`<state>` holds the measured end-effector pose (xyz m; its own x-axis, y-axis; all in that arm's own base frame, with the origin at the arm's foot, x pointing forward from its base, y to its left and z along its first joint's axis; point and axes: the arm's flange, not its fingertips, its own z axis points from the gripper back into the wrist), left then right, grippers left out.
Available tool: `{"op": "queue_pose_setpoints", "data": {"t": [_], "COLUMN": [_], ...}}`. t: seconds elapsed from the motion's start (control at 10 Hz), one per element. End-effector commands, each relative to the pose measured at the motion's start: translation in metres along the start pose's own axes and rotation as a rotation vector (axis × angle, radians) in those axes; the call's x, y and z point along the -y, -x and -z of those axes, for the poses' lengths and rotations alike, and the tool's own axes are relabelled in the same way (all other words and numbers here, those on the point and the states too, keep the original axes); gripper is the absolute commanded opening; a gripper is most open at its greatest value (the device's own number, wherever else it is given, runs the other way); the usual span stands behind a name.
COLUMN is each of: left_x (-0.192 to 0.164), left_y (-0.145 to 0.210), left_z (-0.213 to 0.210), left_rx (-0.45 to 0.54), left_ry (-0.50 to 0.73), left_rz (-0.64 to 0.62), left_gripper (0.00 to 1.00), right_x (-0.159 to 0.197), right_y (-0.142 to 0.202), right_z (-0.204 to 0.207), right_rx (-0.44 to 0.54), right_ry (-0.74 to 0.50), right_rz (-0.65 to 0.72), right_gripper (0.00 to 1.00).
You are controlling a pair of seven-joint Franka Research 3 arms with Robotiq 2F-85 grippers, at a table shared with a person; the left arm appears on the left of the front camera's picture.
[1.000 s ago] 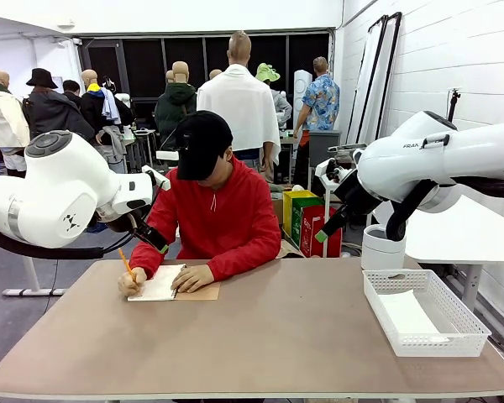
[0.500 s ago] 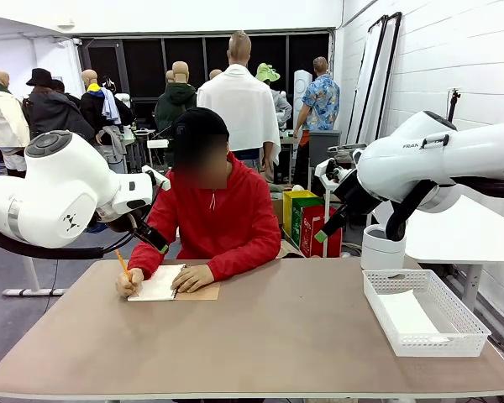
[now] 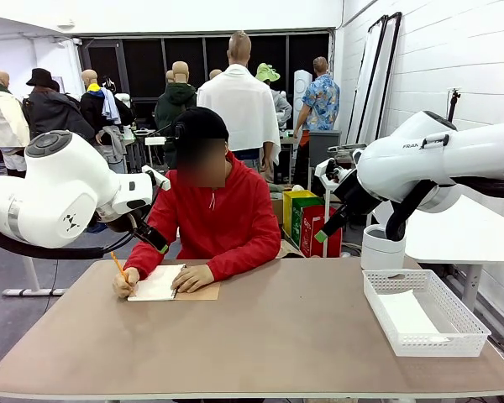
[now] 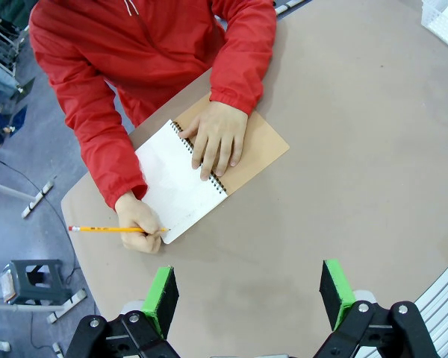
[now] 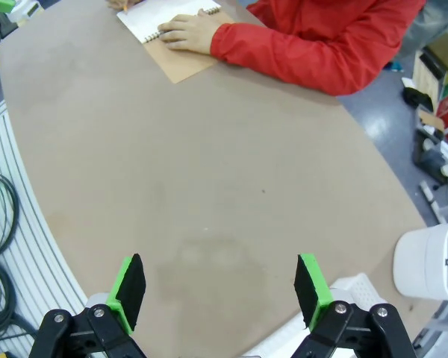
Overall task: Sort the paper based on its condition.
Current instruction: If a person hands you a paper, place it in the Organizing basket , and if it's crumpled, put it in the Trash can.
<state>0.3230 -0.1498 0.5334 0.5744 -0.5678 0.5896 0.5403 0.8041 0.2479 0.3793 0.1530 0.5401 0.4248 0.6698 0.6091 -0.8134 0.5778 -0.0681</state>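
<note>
Loose paper lies in the white mesh basket. A person in a red sweater sits at the far side of the table (image 3: 277,336) and writes with a yellow pencil (image 4: 108,229) in a spiral notebook (image 4: 181,181) with a brown cover, the other hand flat on it. My left gripper (image 4: 248,294) hangs open high above the table, just on the near side of the notebook, with nothing between its green pads. My right gripper (image 5: 219,289) is open too, above bare tabletop, with the notebook (image 5: 158,16) far off at the top of its view.
A white mesh basket (image 3: 466,323) stands on the table's right side. A white cylindrical bin (image 3: 382,248) stands behind it, off the table. The notebook (image 3: 157,283) lies at the far left edge. Both white arms are held high at the sides.
The person's pencil hand has slid a little to the left on the notebook and the head has lifted. Neither arm has moved.
</note>
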Motion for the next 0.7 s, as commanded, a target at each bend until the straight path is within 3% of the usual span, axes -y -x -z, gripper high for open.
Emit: {"op": "queue_pose_setpoints", "data": {"t": [0.0, 0.6], "left_x": [0.0001, 0.0001], "left_y": [0.0000, 0.0000], "left_z": [-0.0005, -0.0005], "left_rx": [0.001, 0.001], "left_ry": [-0.001, -0.001], "left_rz": [0.001, 0.001], "left_gripper": [1.00, 1.00], "right_x": [-0.0007, -0.0007], "right_y": [-0.0009, -0.0009], "right_z": [0.0005, 0.0005], "right_rx": [0.003, 0.003], "right_ry": [0.002, 0.002], "right_rz": [0.011, 0.011], "right_gripper": [1.00, 1.00]}}
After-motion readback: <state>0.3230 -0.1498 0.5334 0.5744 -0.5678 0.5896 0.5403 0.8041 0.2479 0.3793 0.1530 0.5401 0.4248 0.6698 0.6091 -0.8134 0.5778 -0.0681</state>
